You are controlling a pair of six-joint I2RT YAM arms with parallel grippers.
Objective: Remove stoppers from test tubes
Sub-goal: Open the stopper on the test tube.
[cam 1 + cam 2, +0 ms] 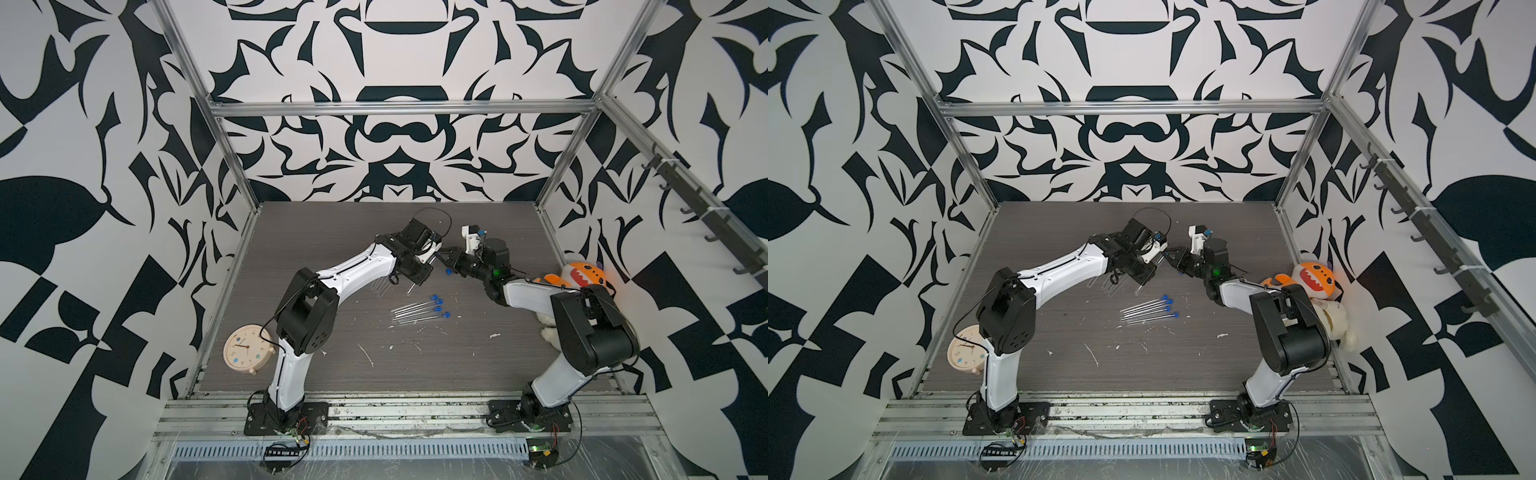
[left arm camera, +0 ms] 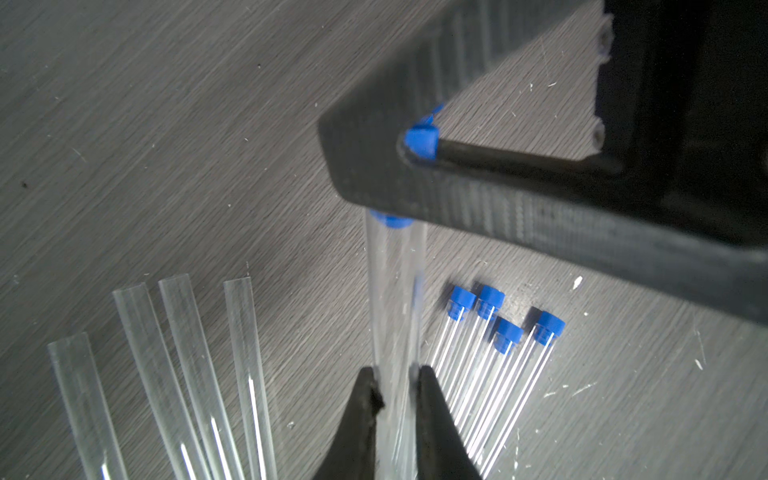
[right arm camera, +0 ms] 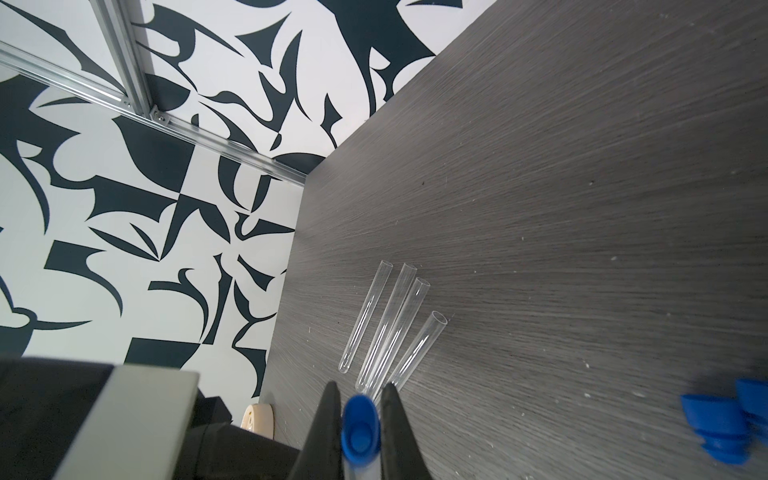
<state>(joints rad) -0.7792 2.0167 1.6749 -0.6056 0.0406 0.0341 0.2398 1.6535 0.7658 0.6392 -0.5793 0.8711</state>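
**A:** What are the left fingers doing?

**B:** The left gripper [image 2: 397, 374] is clamped on a clear held tube [image 2: 395, 291]. The tube runs out from between those fingers straight to the right gripper [image 3: 360, 388].

**A:** And the right one?

**B:** It is pinching the blue stopper [image 3: 359, 419] at the tube's end, one finger on each side.

**A:** Is the plug out of the glass?

**B:** Hard to say. From the left wrist, the right gripper's broad black finger lies across the tube's mouth and hides the joint. A bit of blue shows on either side of it.

**A:** What lies around them?

**B:** On one side of the left fingers, four open tubes [image 2: 178, 353] are fanned out on the table [image 1: 332, 249]. On the other side lie four capped tubes [image 2: 490, 374], close together with their blue ends bunched. Off to one side of the right fingers, two loose stoppers [image 3: 719, 419] sit side by side, blurred at the frame's edge.

**A:** Anything else?

**B:** White flecks [image 1: 365, 353] are scattered nearer the arm bases. A cream clock [image 1: 245, 349] stands by the left arm's base, and an orange plush toy [image 1: 584, 274] sits behind the right arm. In both top views the left arm covers part of the open tubes.
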